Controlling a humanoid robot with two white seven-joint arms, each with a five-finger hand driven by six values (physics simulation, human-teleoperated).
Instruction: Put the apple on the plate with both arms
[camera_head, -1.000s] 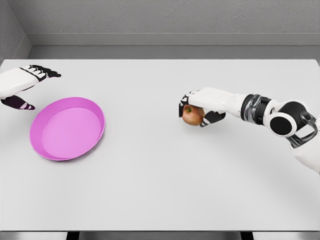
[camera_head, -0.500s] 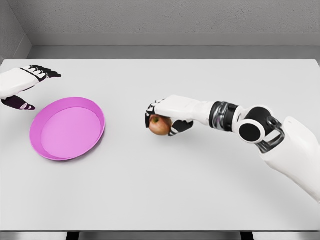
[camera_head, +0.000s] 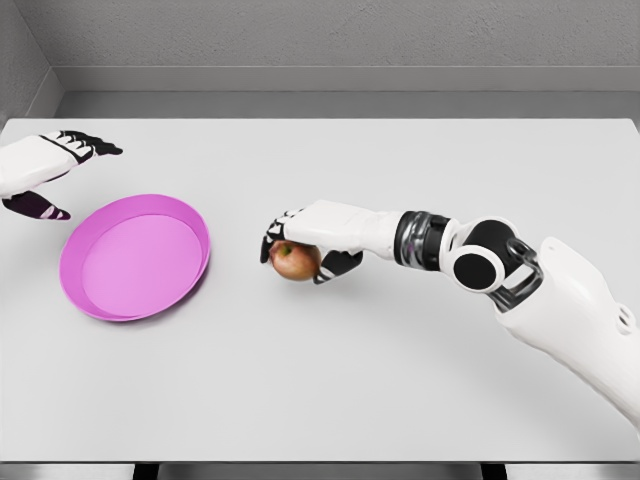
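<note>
1. The right hand (camera_head: 310, 232) reached in from the right side, its arm stretched across the table (camera_head: 330, 370) toward the left.
2. Its fingers (camera_head: 274, 234) were curled down over the apple (camera_head: 294, 260), clamped on it from above, with the thumb (camera_head: 338, 264) wrapped against the fruit's right side.
3. The apple, reddish with a yellow-green patch, sat under the palm, low over the table near its middle; whether it touched the surface could not be told.
4. The plate (camera_head: 95, 297), pink and round with a raised rim, lay on the table to the left of the right fingers, apart from them, with bare tabletop between its rim and the apple.
5. The left hand (camera_head: 40, 170) showed at the left edge, up and left of the plate, near its far rim but not touching it.
6. Its fingers (camera_head: 88, 143) were spread and held nothing, dark fingertips pointing right, the thumb (camera_head: 38, 207) hanging lower, close to the plate's upper left rim.
7. The apple was outside the plate, to its right.
</note>
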